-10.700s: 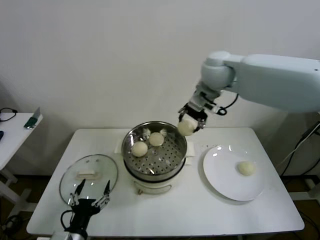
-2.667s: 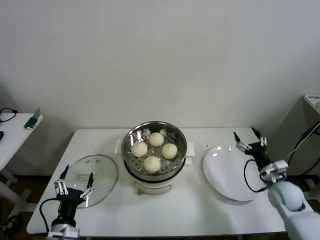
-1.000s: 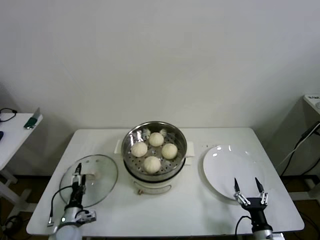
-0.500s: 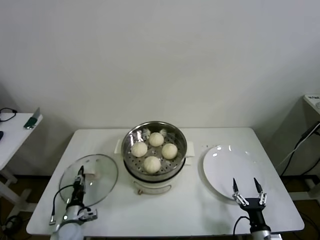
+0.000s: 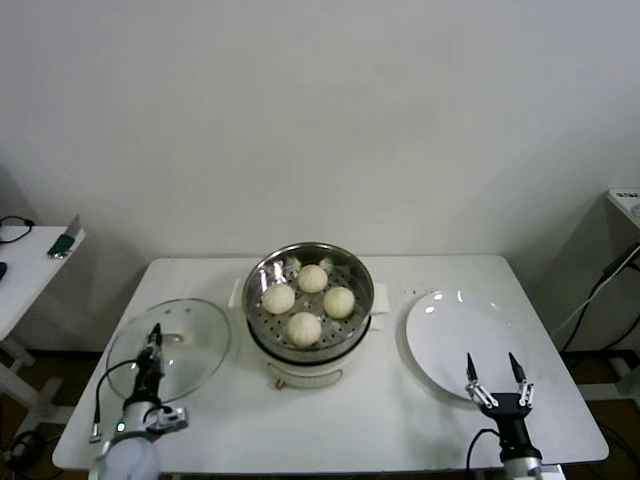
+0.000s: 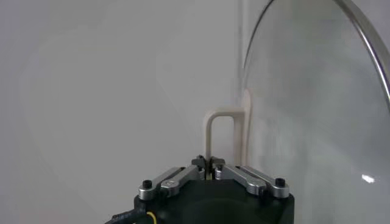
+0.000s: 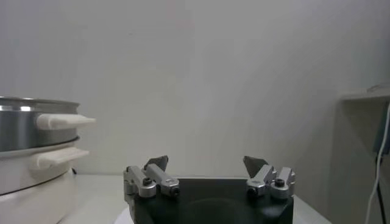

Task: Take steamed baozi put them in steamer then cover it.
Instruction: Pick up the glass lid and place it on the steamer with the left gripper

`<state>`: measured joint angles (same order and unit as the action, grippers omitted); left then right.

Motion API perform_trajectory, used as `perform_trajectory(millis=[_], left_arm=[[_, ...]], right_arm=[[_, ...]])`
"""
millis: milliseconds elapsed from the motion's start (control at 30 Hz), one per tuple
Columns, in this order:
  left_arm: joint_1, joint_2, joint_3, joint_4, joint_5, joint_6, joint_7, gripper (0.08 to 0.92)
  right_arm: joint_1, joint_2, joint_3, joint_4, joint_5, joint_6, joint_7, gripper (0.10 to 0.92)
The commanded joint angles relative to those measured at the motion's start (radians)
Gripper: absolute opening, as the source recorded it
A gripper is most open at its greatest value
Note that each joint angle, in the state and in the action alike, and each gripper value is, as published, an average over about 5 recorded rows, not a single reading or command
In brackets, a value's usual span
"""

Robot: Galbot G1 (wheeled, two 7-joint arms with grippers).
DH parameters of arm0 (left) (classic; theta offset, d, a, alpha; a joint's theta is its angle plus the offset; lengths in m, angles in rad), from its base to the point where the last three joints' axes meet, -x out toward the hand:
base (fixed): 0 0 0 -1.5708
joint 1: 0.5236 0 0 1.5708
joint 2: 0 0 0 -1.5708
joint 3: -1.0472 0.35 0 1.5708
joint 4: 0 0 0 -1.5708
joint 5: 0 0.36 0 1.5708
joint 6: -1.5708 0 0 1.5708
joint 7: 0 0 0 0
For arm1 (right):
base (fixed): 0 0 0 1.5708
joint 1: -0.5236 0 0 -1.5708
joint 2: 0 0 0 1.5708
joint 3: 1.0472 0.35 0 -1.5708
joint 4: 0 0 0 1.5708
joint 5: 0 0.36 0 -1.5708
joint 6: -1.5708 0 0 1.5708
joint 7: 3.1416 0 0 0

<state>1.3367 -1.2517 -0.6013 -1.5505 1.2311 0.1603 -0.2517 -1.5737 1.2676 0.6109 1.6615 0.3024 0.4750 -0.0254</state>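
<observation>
Head view: four baozi (image 5: 303,327) sit in the steamer (image 5: 310,300), right of the left claw (image 5: 152,345), which grips the cover (image 5: 170,348). Right claw (image 5: 497,378) hangs released by the plate (image 5: 462,340). Left wrist: claw (image 6: 210,163) clenched on the cover's handle (image 6: 226,131). Right wrist: claw (image 7: 207,163) spread, steamer (image 7: 36,152) beside.
</observation>
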Motion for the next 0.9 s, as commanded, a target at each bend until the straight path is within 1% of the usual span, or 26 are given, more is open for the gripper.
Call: perform_trajectory(millis=[33,133,267,367,467,533,633,767,900], left_arm=[[0.052,0.126,-0.013,-0.332,-0.196,0.098,0.131,0.136],[0.054,0.179,-0.018,-0.421,-0.261,0.15,0.177,0.136],[0.023,0.239,0.003,-0.539,-0.301,0.254,0.25,0.136],[-0.013,0.26,0.058,-0.596,-0.294,0.327,0.289,0.136],[-0.069,0.263,0.16,-0.635,-0.265,0.408,0.318,0.136],[-0.112,0.252,0.239,-0.649,-0.216,0.451,0.342,0.136],[-0.155,0.211,0.351,-0.647,-0.105,0.488,0.384,0.136],[-0.182,0.13,0.475,-0.63,0.032,0.526,0.445,0.136],[-0.21,0.025,0.568,-0.593,0.15,0.539,0.491,0.136]], right_arm=[[0.004,-0.003,0.004,-0.005,-0.008,-0.002,0.008,0.823],[0.008,-0.005,0.007,-0.011,-0.016,-0.007,0.015,0.823],[0.013,-0.006,0.009,-0.02,-0.051,-0.036,0.026,0.823],[0.018,-0.005,0.008,-0.025,-0.075,-0.06,0.034,0.823],[0.024,-0.004,0.006,-0.028,-0.085,-0.073,0.039,0.823],[0.028,-0.003,0.005,-0.029,-0.088,-0.074,0.04,0.823],[0.035,-0.002,0.003,-0.028,-0.088,-0.072,0.041,0.823],[0.043,-0.003,0.001,-0.036,-0.084,-0.061,0.042,0.823],[0.048,-0.006,-0.001,-0.053,-0.08,-0.043,0.042,0.823]])
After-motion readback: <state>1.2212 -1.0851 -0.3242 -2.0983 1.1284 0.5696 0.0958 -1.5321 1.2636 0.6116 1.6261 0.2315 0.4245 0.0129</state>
